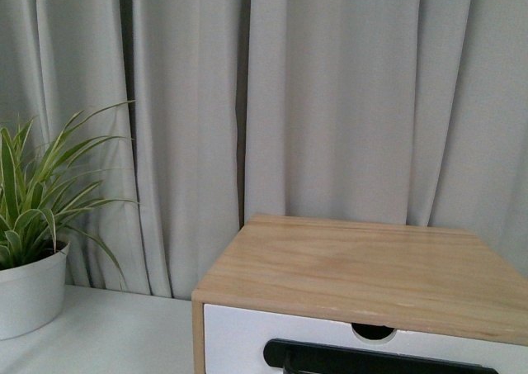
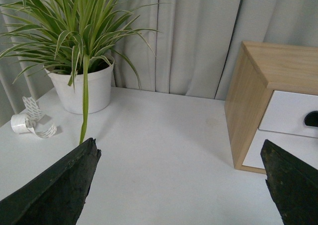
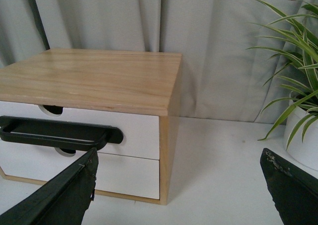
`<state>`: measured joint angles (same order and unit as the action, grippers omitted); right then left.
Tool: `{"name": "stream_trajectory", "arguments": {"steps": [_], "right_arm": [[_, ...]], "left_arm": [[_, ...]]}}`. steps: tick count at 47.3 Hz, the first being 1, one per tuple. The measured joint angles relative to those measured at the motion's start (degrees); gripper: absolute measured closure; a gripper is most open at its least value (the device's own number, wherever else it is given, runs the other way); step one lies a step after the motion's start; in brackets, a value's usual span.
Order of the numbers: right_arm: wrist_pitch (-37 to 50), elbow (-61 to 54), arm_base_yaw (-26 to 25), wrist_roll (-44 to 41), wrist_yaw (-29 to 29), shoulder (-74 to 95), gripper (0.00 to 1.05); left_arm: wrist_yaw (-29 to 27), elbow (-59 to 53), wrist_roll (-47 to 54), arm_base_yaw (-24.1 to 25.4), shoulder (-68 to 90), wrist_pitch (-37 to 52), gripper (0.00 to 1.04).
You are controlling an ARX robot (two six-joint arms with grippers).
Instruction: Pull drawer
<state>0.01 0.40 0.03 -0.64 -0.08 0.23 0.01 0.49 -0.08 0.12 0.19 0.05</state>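
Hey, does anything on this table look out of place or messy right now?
Only one thing: a roll of white tape lies on the table beside the plant pot, a loose strip curling up from it. The cabinet and its drawer look straight and undamaged.

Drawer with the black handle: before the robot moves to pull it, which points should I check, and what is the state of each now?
1. Drawer closed, front flush with the cabinet: ok.
2. Black handle free, nothing touching it: ok.
3. Right gripper open: ok.
4. Handle between that gripper's jaws: not ok, they are apart from it.
5. Left gripper open, away from the cabinet: ok.
6. Free room in front of the drawer: cannot tell.
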Motion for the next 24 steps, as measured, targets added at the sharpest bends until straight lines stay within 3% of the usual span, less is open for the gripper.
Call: {"name": "stream_trajectory", "arguments": {"steps": [4, 7, 10, 16, 24], "right_arm": [[0.0, 0.0, 0.0, 0.0, 0.0, 0.0, 0.09], [-2.0, 0.9, -2.4, 0.1, -9.5, 3.3, 0.09], [-1.2, 1.8, -2.6, -0.2, -12.5, 7.1, 0.09], [-0.4, 5.6, -2.2, -3.7, -17.3, 15.5, 0.09], [-1.6, 10.2, -0.6, -14.4, -22.8, 27.0, 0.09]], "left_arm": [[0.0, 0.0, 0.0, 0.0, 0.0, 0.0, 0.06], [-7.9, 0.6, -2.3, -2.9, 2.6, -2.0, 0.06], [-7.8, 1.0, -2.6, -4.6, 5.7, -0.7, 0.06], [-3.5, 2.7, 0.6, -7.9, 12.4, 5.5, 0.06], [9.1, 6.5, 10.8, -9.9, 25.4, 13.3, 0.06]]}}
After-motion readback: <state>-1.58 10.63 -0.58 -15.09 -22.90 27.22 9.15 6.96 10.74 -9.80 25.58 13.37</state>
